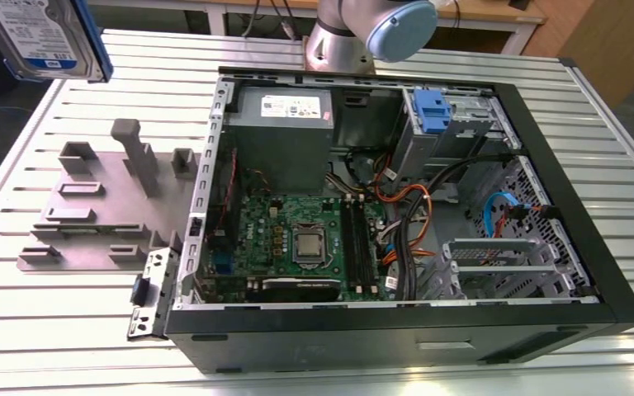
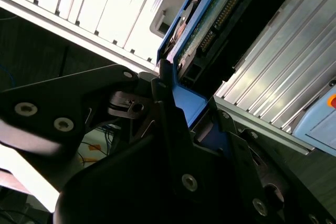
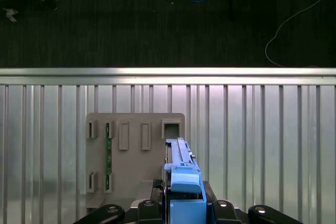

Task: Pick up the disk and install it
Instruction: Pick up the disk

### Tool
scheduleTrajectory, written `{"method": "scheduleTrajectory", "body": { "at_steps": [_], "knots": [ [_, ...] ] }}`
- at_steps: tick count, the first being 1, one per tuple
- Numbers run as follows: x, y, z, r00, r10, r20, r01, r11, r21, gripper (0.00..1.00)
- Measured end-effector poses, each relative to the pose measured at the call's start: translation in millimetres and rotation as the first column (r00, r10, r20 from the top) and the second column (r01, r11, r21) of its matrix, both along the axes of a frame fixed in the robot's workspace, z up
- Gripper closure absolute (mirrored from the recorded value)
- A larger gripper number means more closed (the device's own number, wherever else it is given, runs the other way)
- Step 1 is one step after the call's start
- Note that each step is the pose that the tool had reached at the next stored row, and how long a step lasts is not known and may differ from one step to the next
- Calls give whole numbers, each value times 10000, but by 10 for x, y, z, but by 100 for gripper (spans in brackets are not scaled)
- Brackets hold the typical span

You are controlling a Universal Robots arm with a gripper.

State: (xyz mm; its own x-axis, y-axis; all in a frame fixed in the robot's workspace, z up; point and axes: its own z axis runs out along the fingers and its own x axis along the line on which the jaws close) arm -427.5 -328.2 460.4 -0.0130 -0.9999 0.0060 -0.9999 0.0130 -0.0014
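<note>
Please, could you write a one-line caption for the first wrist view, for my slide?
The pincer holds the disk edge-on over the grey fixture on the slatted table.

Silver arm (image 1: 333, 45) with pale-blue joint cap (image 1: 402, 29), black screw-studded end effector (image 2: 186, 103).

The open computer case (image 1: 405, 334) lies on its side on the slatted table (image 1: 75, 346). Inside it, a grey power supply (image 1: 281, 124) sits at the far end, a green motherboard (image 1: 295, 239) nearer the camera, and a blue bracket (image 1: 432, 110) in the far corner on the exterior view's right. Just beside the case, on the exterior view's left, lies a grey fixture (image 1: 86, 223). The disk (image 1: 47, 33), silver in a blue frame, is well apart from the case, past its far corner on that side. The arm (image 1: 372, 29) rises just behind the case
</note>
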Motion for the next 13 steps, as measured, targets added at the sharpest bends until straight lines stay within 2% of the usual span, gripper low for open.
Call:
{"method": "scheduleTrajectory", "body": {
  "at_steps": [6,13],
  "knots": [
    [0,0,17,10000,0,0,0,10000,0,64],
    [0,0,82,10000,1,1,-1,10000,0,64]
  ]
}}
